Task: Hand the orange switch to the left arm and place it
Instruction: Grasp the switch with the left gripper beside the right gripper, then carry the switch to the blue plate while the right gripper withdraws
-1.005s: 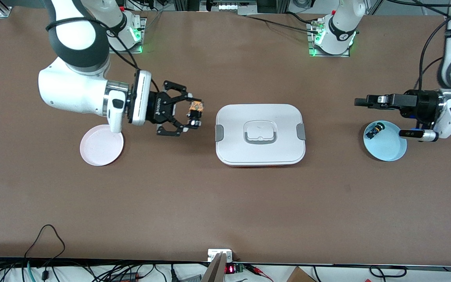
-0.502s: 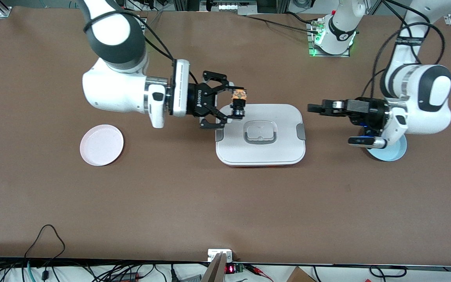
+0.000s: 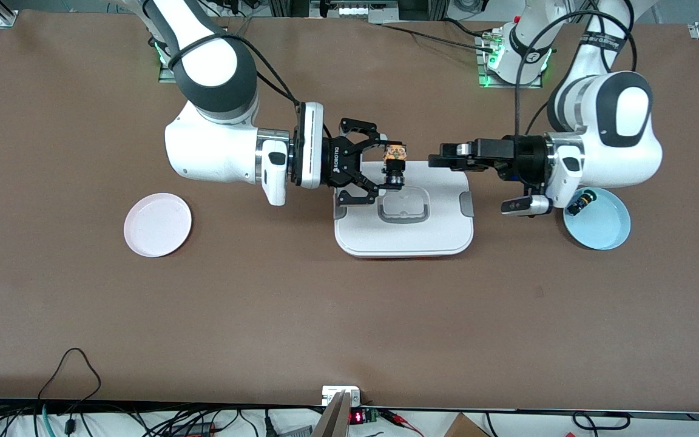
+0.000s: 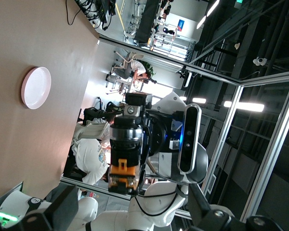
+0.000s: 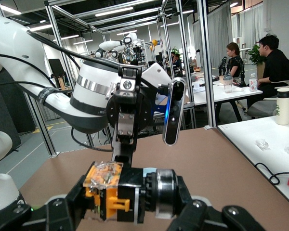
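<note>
My right gripper point(image 3: 393, 166) is shut on the orange switch point(image 3: 394, 156) and holds it in the air over the white box point(image 3: 404, 238), above the edge toward the robots. In the right wrist view the switch point(image 5: 118, 192) lies across between the right gripper's fingers point(image 5: 62, 211). My left gripper point(image 3: 435, 162) is open and points at the switch from a short gap away, over the box's corner toward the left arm's end. In the left wrist view the switch point(image 4: 123, 174) sits straight ahead beyond the wide-apart fingers point(image 4: 58, 207).
A pink plate point(image 3: 157, 224) lies toward the right arm's end of the table. A blue plate point(image 3: 601, 227) toward the left arm's end holds a small black part with a green cap point(image 3: 580, 201). Cables run along the table's front edge.
My right gripper has carried the switch from over the bare table to over the box. My left gripper has moved from beside the blue plate to the box, closing on the switch.
</note>
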{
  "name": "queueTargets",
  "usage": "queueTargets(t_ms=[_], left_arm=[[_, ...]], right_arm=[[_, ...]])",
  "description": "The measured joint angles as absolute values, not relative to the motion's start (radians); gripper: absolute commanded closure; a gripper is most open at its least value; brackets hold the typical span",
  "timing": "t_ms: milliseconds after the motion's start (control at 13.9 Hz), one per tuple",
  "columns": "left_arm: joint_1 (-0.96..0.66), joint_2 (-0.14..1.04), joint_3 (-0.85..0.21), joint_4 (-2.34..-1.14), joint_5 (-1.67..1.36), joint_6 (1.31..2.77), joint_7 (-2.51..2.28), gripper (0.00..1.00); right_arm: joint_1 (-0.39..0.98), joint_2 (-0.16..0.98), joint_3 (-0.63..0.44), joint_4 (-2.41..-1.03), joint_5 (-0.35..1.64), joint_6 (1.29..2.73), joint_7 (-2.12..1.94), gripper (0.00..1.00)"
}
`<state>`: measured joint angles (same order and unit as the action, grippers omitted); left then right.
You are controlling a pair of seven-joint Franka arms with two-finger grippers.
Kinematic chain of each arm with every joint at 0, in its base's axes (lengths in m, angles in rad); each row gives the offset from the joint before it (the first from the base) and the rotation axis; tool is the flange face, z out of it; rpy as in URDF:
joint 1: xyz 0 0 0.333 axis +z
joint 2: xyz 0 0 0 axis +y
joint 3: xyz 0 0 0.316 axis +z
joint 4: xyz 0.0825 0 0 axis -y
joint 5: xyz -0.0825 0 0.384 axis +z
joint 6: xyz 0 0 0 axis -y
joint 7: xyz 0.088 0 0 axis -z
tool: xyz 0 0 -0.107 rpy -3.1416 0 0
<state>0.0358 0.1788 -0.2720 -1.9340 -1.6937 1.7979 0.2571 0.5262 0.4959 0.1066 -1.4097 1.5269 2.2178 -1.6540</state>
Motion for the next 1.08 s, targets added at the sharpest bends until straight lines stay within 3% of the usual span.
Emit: queueTargets(t_ms=[359, 502, 718, 933, 1077], left_arm=[[0.034, 0.179, -0.343, -1.953, -1.78, 1.89, 0.257, 0.01], [0.031, 0.178, -0.375, -1.953, -1.809, 1.934, 0.257, 0.07], [0.029, 0.178, -0.383, -1.953, -1.813, 1.947, 0.257, 0.37], [0.029, 0.178, -0.383, -1.953, -1.813, 1.948, 0.257, 0.59], [0.029, 0.178, -0.383, -1.953, -1.813, 1.948, 0.257, 0.82]], right_arm=[[0.531, 0.496, 0.106, -1.409, 1.588, 2.219, -1.656, 0.99], [0.532, 0.496, 0.106, -1.409, 1.588, 2.219, -1.656, 0.99], [0.538, 0.496, 0.106, -1.409, 1.588, 2.219, -1.656, 0.99], [0.541, 0.496, 0.106, -1.409, 1.588, 2.219, -1.656, 0.99], [0.541, 0.496, 0.105, -1.409, 1.588, 2.219, -1.656, 0.99]])
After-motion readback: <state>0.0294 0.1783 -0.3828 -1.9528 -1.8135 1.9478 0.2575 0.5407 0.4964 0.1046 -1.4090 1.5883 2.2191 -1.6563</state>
